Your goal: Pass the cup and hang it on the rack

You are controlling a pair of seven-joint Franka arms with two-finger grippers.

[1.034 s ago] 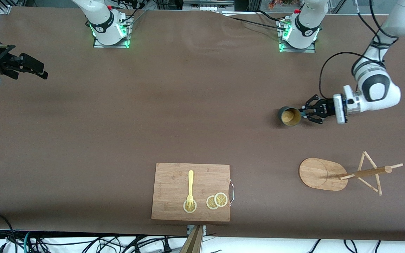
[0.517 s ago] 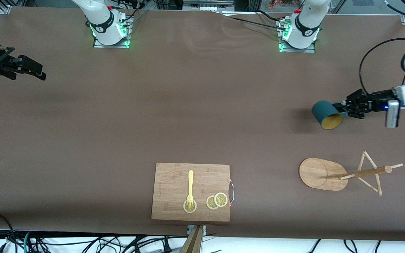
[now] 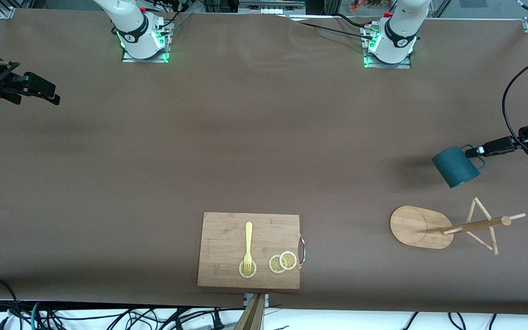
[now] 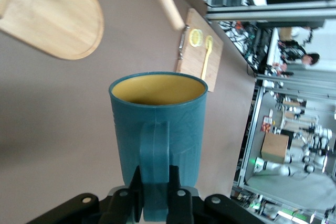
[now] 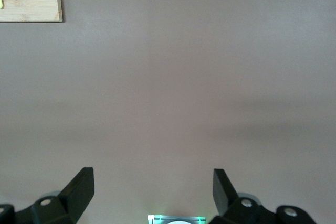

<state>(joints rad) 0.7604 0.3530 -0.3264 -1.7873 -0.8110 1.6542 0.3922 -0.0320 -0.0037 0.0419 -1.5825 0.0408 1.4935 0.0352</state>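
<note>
The dark teal cup (image 3: 455,166) hangs tilted in the air over bare table close to the rack. My left gripper (image 3: 477,150) is shut on its loop handle. In the left wrist view the cup (image 4: 157,124) shows its yellowish inside, and my left gripper (image 4: 155,195) pinches the handle (image 4: 155,150) from both sides. The wooden rack (image 3: 475,225) stands on its oval base (image 3: 417,227) at the left arm's end, its base (image 4: 58,19) and pole (image 4: 164,1) showing past the cup. My right gripper (image 3: 44,91) waits open at the right arm's end, with nothing between its fingers (image 5: 79,187).
A rectangular wooden cutting board (image 3: 249,250) lies near the front edge at the table's middle. It carries a yellow fork (image 3: 248,245) and lemon slices (image 3: 283,262). The arms' bases (image 3: 144,39) stand along the edge farthest from the front camera.
The left gripper has carried the cup toward the left arm's end of the table, closer to the rack, and turned it so its mouth no longer shows in the front view. The right arm stayed still.
</note>
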